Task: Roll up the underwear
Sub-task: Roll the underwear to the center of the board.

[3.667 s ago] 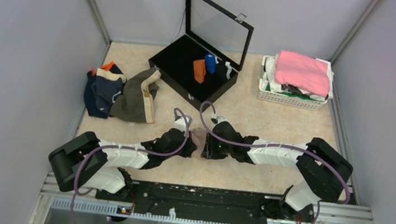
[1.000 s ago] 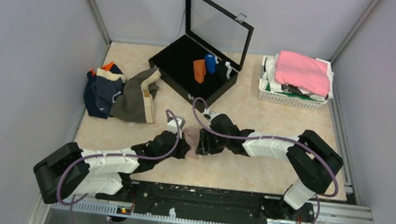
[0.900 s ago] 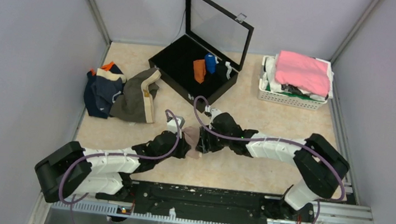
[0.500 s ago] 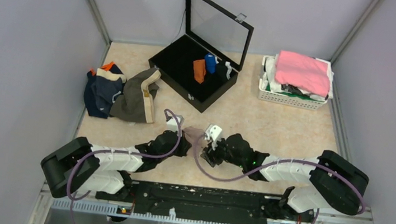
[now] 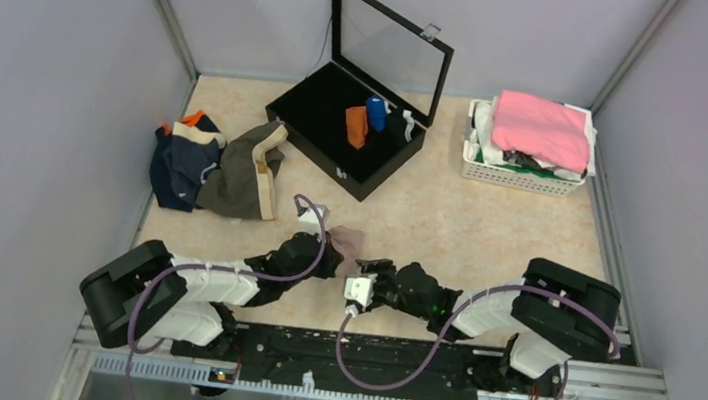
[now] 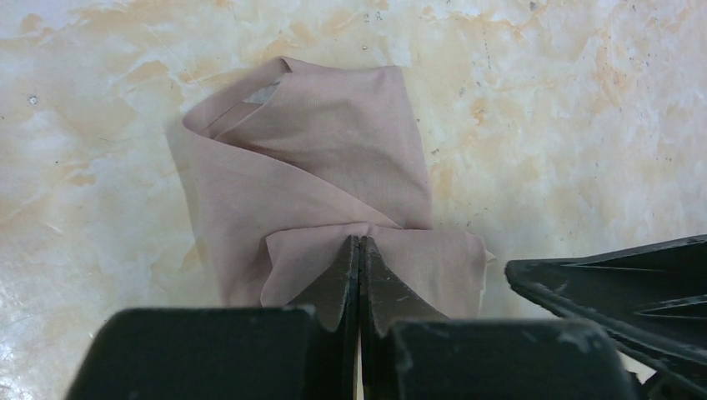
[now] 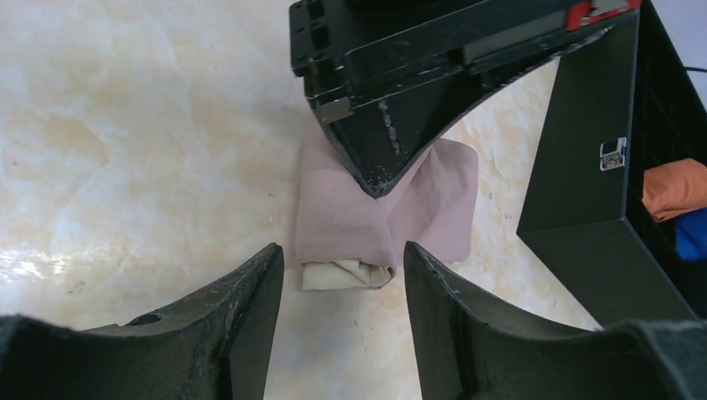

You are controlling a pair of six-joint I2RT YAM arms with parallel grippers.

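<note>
"The pale pink-beige brief (image 6: 333,158): where is it lying?"

"It is lying on the bench (image 5: 488,225) between your two claws, near the front corner of the open black case (image 5: 337,133) but not touching it. It is folded into a small bundle, and the end facing your right claw (image 7: 342,254) is showing a rolled cream edge."

"And the left claw?"

"Your left claw (image 6: 359,246) is standing fully shut, its tips pressing on the near flap of the brief. Whether any cloth is caught between them, I cannot tell."

"The right one?"

"Your right claw is hanging partly open just short of the brief, gripping nothing. The rolled end is showing through the gap, apart from both fingers."

"What else is sitting around you?"

"The olive-brown brief (image 5: 247,178) with its tan waistband and the navy brief (image 5: 177,168) are lying heaped at the far left. A rust-orange roll (image 5: 356,126) and a blue roll (image 5: 376,112) are sitting inside the case. A bright pink cloth (image 5: 542,129) is topping the white basket (image 5: 524,177) at the far right."
</note>
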